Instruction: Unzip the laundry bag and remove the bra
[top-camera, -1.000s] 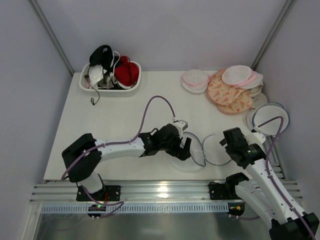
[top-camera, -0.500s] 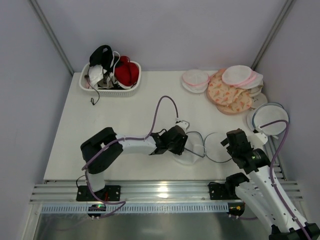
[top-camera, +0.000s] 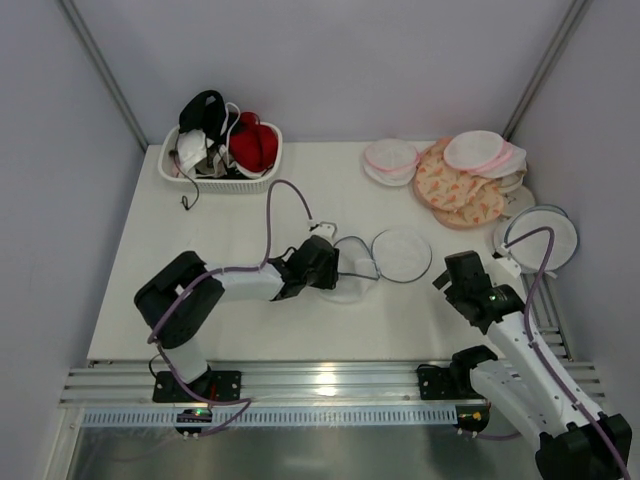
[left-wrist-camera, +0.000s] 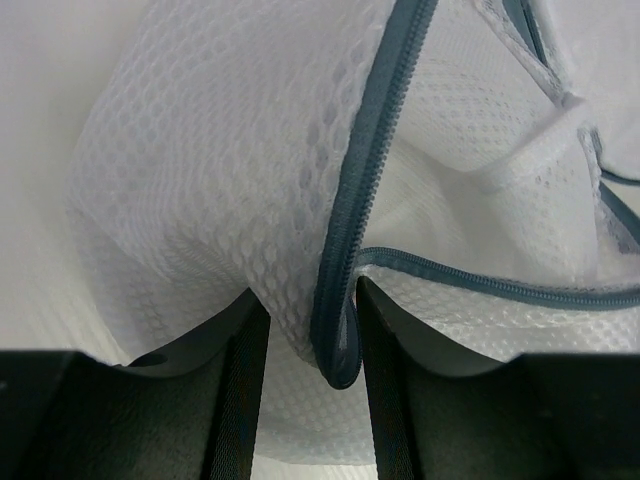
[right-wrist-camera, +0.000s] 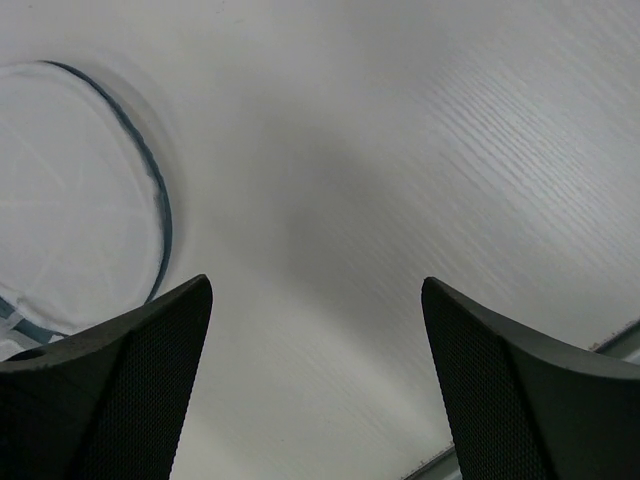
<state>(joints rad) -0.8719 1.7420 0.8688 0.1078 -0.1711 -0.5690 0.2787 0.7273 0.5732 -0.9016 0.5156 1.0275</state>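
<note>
Left claw pinching laundry bag rim; right claw wide over table

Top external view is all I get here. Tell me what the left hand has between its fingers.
Observer: In the left wrist view the left hand is closed on a fold of the laundry bag, with the mesh and the grey-blue zip rim pinched together.
Operator: Check that mesh for anything dark inside.
Observer: Only white mesh shows in that view. Nothing black shows through it.
Operator: Now report the right hand.
Observer: In the right wrist view the right hand is open and empty, above the bare table.
</note>
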